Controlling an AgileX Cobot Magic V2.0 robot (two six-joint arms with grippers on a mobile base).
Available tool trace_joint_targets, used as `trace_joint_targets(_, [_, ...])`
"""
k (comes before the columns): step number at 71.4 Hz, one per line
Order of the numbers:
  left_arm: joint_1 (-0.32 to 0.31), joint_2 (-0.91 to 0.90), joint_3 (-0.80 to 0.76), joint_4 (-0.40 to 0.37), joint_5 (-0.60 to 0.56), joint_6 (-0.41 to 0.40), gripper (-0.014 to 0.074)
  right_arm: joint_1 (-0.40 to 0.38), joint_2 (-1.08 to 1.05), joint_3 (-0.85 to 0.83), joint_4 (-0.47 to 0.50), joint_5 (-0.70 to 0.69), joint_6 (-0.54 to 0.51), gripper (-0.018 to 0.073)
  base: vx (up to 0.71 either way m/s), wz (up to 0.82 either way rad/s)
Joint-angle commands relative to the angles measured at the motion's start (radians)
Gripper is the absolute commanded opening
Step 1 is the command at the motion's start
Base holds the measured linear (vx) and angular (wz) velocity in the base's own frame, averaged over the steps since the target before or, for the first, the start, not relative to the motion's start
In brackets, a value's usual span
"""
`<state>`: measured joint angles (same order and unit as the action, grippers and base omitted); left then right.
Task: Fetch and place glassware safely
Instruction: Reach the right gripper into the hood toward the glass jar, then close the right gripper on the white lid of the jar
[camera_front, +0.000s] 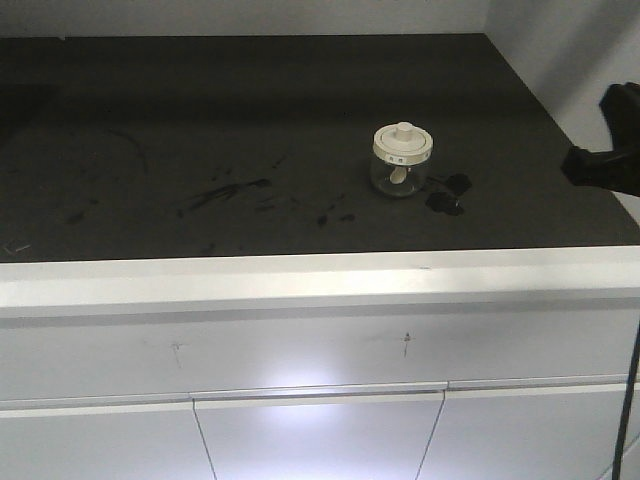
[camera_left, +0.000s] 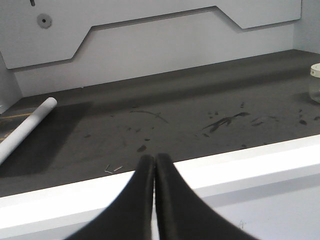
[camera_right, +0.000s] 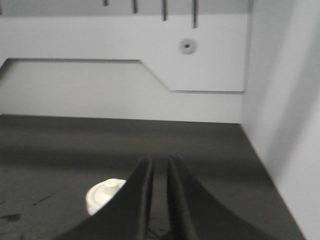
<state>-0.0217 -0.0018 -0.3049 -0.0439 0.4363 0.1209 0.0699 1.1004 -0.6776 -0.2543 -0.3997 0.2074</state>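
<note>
Your front camera looks down from above onto the dark countertop (camera_front: 250, 150) and white cabinet front. Your left wrist camera sits low at the counter's front edge, facing the back wall. Your right wrist camera sits over the counter, near the right wall. All three catch the jar (camera_front: 402, 160) (camera_left: 315, 82) (camera_right: 102, 195).

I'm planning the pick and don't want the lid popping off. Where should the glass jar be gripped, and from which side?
Grip the glass jar around its clear round body, below the overhanging lid, not by the knob. It stands upright with free surface around it, so a level approach from the right suits, where the right gripper is nearest; its fingers look nearly shut and would need opening.
</note>
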Motion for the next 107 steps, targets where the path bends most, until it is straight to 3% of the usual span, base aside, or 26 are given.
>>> trace_joint_targets(1, [-0.004, 0.012, -0.026, -0.01, -0.065, 0.0, -0.0007, 0.049, 0.056, -0.083, -0.043, -0.084, -0.004, 0.018, 0.0, 0.0])
trace_joint_targets(13, [-0.004, 0.012, -0.026, -0.01, -0.065, 0.0, -0.0007, 0.115, 0.213, -0.209, -0.045, -0.086, -0.004, 0.0389, 0.0, 0.0])
trace_joint_targets(20, [-0.004, 0.012, -0.026, -0.01, -0.065, 0.0, -0.0007, 0.123, 0.3, -0.289, -0.045, -0.086, -0.007, 0.0438, 0.0, 0.0])
trace_joint_targets(67, [-0.004, 0.012, -0.026, -0.01, -0.065, 0.0, -0.0007, 0.123, 0.861, -0.78, -0.046, -0.087, -0.007, 0.0438, 0.0, 0.0])
trace_joint_targets(107, [-0.004, 0.012, -0.026, -0.01, -0.065, 0.0, -0.0007, 0.125, 0.993, -0.823, -0.068, -0.115, -0.008, 0.0435, 0.0, 0.0])
